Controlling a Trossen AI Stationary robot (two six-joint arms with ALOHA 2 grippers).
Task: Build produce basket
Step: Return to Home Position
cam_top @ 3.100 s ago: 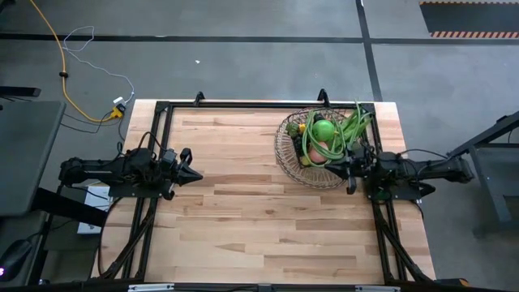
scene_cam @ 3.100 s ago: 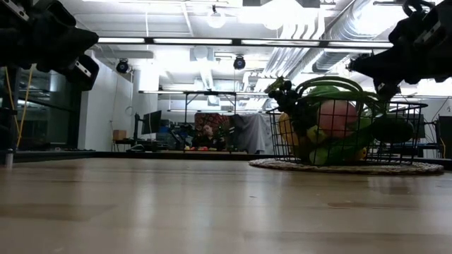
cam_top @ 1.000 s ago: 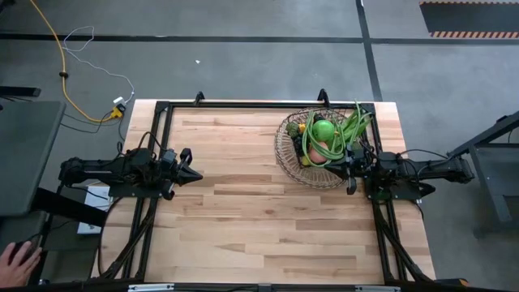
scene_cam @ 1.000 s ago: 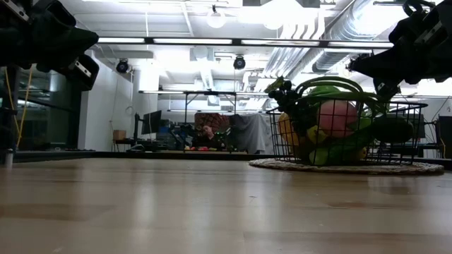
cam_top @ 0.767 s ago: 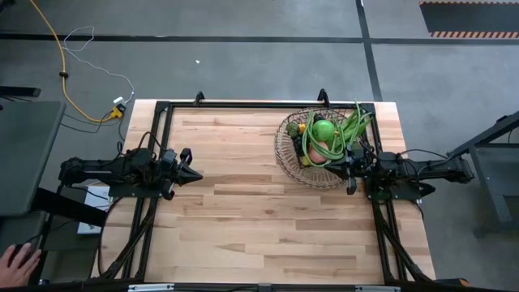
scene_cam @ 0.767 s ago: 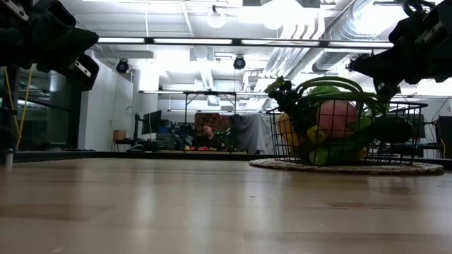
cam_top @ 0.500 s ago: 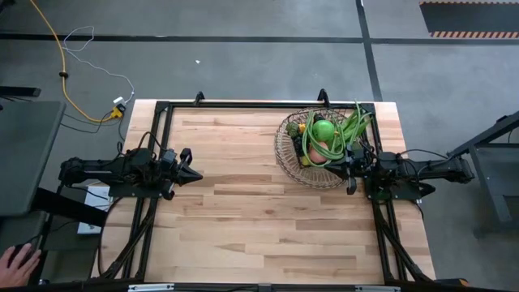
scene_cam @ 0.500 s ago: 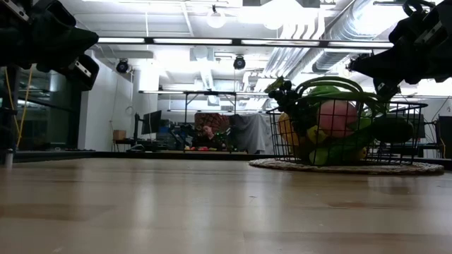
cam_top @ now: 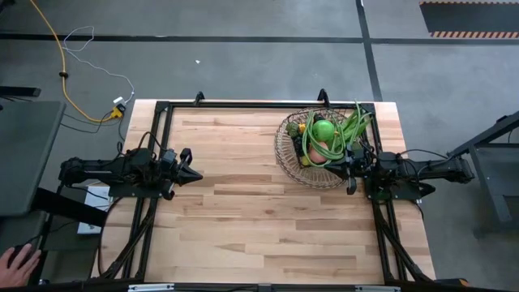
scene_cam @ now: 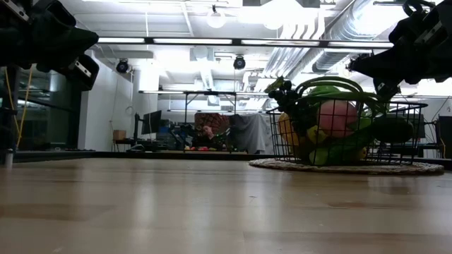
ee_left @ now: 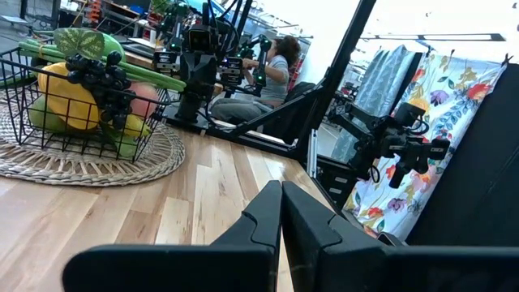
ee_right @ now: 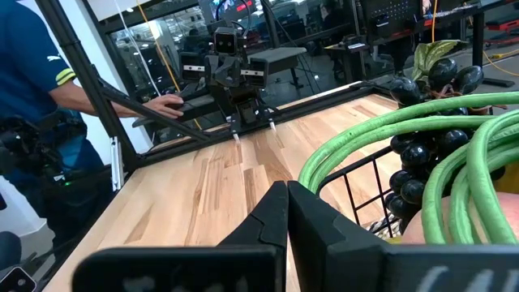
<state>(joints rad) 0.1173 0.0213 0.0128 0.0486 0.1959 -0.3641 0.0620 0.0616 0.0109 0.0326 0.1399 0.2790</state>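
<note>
The left arm point(cam_top: 113, 171) and right arm point(cam_top: 422, 170) were black, slim, jointed, cabled; their fingers point(ee_left: 263, 223) tapered like wedges.

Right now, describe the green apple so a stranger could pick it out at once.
On the wooden table, find the wire basket at the corner toward the high view's top right, beside the right gripper. The green apple sits atop the heap, ringed by the looping long green beans. It alone is a smooth, round, bright green ball; the peach next to it is pink.

One wire basket point(scene_cam: 420, 134); one woven mat point(ee_left: 122, 166); one green apple point(cam_top: 324, 128); one pink peach point(scene_cam: 337, 116); one grape bunch point(ee_left: 101, 77).
</note>
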